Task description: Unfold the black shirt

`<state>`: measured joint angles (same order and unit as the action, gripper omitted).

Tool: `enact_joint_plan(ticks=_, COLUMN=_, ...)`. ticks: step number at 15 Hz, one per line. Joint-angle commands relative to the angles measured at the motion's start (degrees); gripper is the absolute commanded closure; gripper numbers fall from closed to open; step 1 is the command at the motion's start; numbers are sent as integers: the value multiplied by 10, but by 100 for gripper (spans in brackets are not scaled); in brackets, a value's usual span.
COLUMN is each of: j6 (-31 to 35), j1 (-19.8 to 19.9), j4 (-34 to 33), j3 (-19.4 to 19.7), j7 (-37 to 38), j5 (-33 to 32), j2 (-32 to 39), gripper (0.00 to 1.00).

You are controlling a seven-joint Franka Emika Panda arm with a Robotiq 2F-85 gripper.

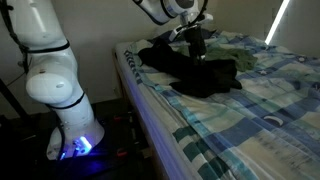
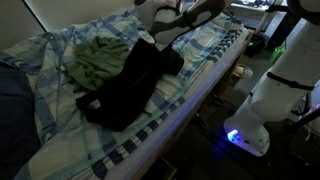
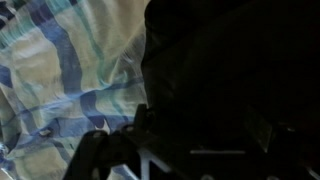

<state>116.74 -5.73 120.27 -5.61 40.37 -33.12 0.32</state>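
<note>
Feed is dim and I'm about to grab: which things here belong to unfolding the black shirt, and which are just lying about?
Job in hand:
- black shirt, bunched on the bed
- gripper, open above it

Lying about:
- olive-green garment, beside the shirt
- plaid bedsheet, underneath both

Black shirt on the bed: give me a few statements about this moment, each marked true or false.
1. The shirt lies on the plaid sheet. True.
2. The shirt is spread out flat. False: it lies bunched up.
3. A green garment lies right beside the shirt. True.
4. The claw is shut on the green garment. False: it is open, over the shirt.
</note>
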Motion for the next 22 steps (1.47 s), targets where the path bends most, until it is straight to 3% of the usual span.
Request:
enact_joint_plan(ticks=1, j6=-78, j1=-9, j4=-10, j3=-8, j7=60, j5=6, j2=-12, gripper=0)
enact_joint_plan(ticks=6, j6=-147, j1=-9, j4=-4, j3=-8, j7=91, j5=53, j2=-21, gripper=0)
enact_joint_plan(ticks=10, j6=-150, j1=-2, j4=18, j3=-2, j7=67, j5=96, j2=-30, gripper=0)
enact_joint_plan(ticks=13, j6=-95, j1=4, j4=43, j3=5, j7=63, j5=113, j2=-34, gripper=0)
enact_joint_plan(ticks=18, j6=72, j1=20, j4=96, j3=22, j7=65, j5=135, j2=-28, gripper=0)
enact_joint_plan(ticks=22, j6=149, j1=28, j4=125, j3=31, j7=62, j5=155, j2=-20, gripper=0)
